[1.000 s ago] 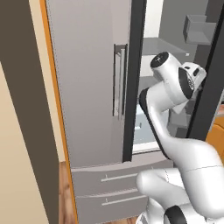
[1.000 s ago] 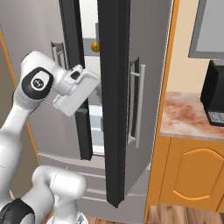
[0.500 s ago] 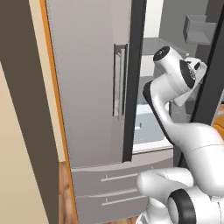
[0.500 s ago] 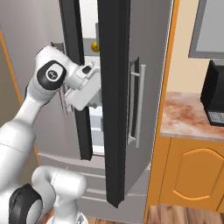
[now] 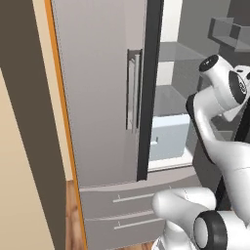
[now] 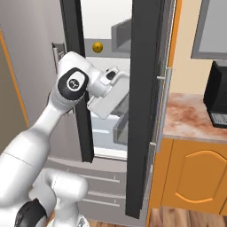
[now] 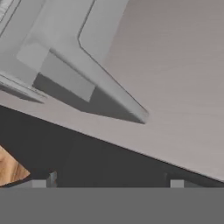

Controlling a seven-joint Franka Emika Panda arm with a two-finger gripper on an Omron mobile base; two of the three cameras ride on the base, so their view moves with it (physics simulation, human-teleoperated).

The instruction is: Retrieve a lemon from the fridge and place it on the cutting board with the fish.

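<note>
The fridge [image 5: 97, 97] has its left door shut and its right door [image 6: 144, 111] swung open. A small yellow lemon [image 6: 97, 47] sits on an upper shelf at the back of the white interior. My white hand [image 6: 106, 95] reaches into the gap between the doors, well below the lemon. In the hand view my gripper [image 7: 110, 183] is open, its fingertips [image 7: 43, 181] wide apart with nothing between them, facing the inner side of the open right door and its bin. The cutting board and the fish are out of view.
A pale crisper drawer [image 5: 168, 136] sits low in the fridge, above two outer drawers [image 5: 127, 205]. The open door carries a grey bin [image 6: 122, 128]. To the right are a marbled counter [image 6: 190, 115], a black coffee machine [image 6: 217, 97] and an orange cabinet [image 6: 195, 181].
My arm has swung to the right, and the hand has moved from in front of the left door into the fridge opening. The fridge's right door has swung wider open, and the lemon has not moved.
</note>
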